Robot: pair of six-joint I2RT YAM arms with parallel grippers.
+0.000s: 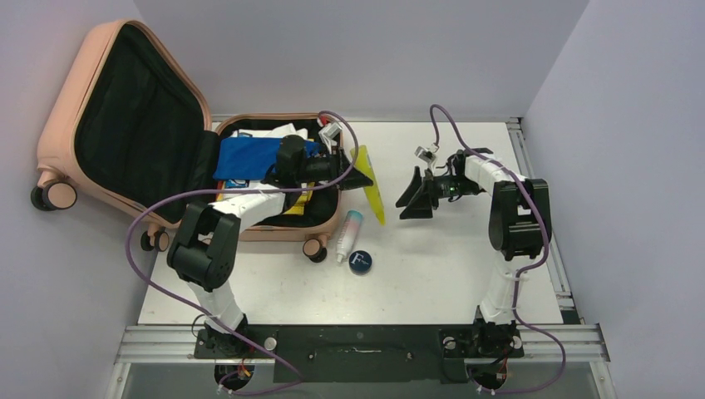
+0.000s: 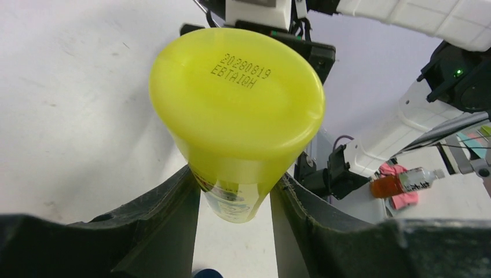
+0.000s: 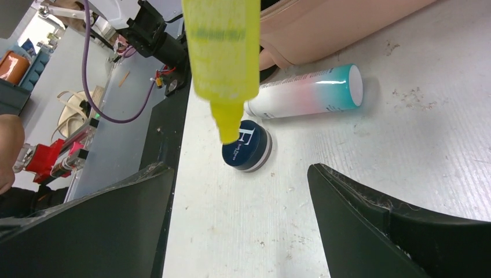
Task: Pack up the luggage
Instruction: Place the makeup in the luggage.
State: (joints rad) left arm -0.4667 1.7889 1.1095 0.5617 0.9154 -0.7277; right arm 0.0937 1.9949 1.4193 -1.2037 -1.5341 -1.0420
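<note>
Located the luggage (image 1: 62,108) at the far left of the table (image 1: 449,274), open like a clamshell. Noted the lid propped up with its black lining facing right, overhanging the table's left edge, and the base lying flat on the table. Counted a blue cloth (image 1: 245,158) plus white and yellow-orange items inside the base; could not identify these further.

Recorded the left fingers (image 2: 156,231) clamped on a yellow bottle (image 2: 237,98), one finger at each side of its body. Read a printed date code on the bottle's flat end, which faces the left wrist camera. Placed the bottle in the air just beside the right rim of the luggage base, tilted, with its narrow capped end toward the near edge.

Recorded the right fingers (image 3: 98,231) spread wide, holding nothing, above bare table to the right of the bottle and apart from it.

Found a pink-white-teal spray can (image 1: 351,233) lying on its side on the table near the luggage's front-right wheel. Found a dark blue round tin (image 1: 360,263) just beside the can's near end.
</note>
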